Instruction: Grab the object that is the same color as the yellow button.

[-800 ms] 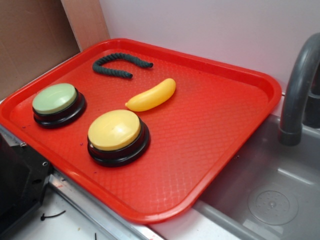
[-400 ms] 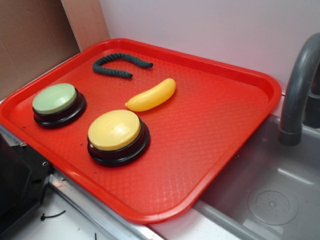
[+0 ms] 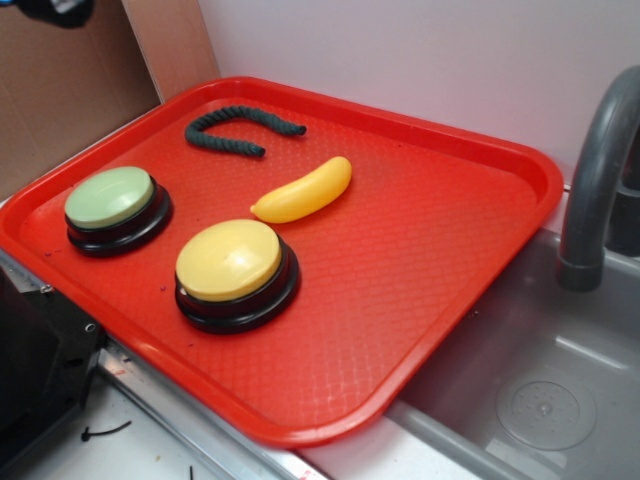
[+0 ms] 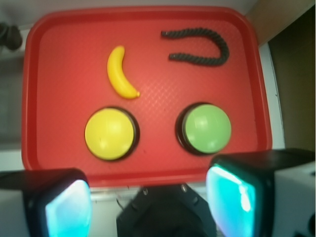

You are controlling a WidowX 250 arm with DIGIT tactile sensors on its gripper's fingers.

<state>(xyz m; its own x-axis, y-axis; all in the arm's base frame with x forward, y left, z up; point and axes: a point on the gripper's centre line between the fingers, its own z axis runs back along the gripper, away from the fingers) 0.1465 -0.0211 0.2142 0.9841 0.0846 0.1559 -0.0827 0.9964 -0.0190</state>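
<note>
A small yellow banana (image 3: 302,191) (image 4: 120,73) lies near the middle of the red tray (image 3: 430,250) (image 4: 64,34). In front of it stands the yellow button (image 3: 232,266) (image 4: 110,134) on its black base. My gripper (image 4: 148,205) hangs high above the tray's near edge, open, with nothing between its cyan pads (image 4: 68,210). In the exterior view only a dark bit of the gripper (image 3: 50,8) shows at the top left corner.
A light green button (image 3: 113,203) (image 4: 206,128) stands at the tray's left. A dark green rope piece (image 3: 240,128) (image 4: 200,47) curls at the tray's back. A grey sink (image 3: 540,390) with a faucet (image 3: 600,180) is on the right, and a black block (image 3: 35,370) sits beside the tray's near-left edge.
A dark bit of the gripper has come into the top left corner of the exterior view. Nothing on the tray has moved.
</note>
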